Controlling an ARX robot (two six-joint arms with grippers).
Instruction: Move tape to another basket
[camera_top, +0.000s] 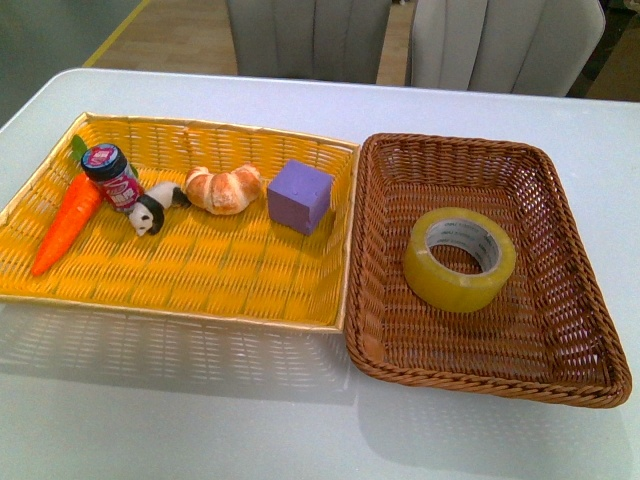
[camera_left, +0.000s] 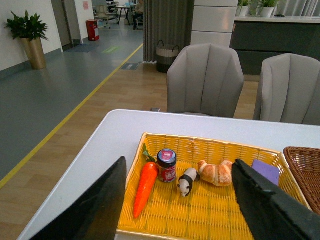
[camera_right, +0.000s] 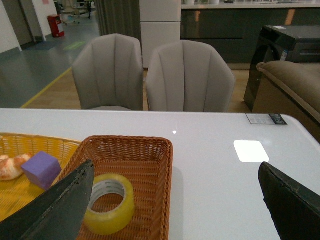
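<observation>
The yellowish tape roll (camera_top: 460, 258) lies flat in the dark brown wicker basket (camera_top: 390, 340) at the right of the white table. It also shows in the right wrist view (camera_right: 107, 204), inside the brown basket (camera_right: 160, 150). My right gripper (camera_right: 175, 210) is open and empty, high above the table beside that basket. My left gripper (camera_left: 182, 205) is open and empty, high above the yellow basket (camera_left: 210, 220). Neither arm shows in the front view.
The yellow basket (camera_top: 200, 300) at the left holds a carrot (camera_top: 68, 222), a small jar (camera_top: 112, 175), a panda figure (camera_top: 153, 210), a croissant (camera_top: 225, 188) and a purple cube (camera_top: 299, 195). Two grey chairs (camera_left: 205, 80) stand beyond the table's far edge.
</observation>
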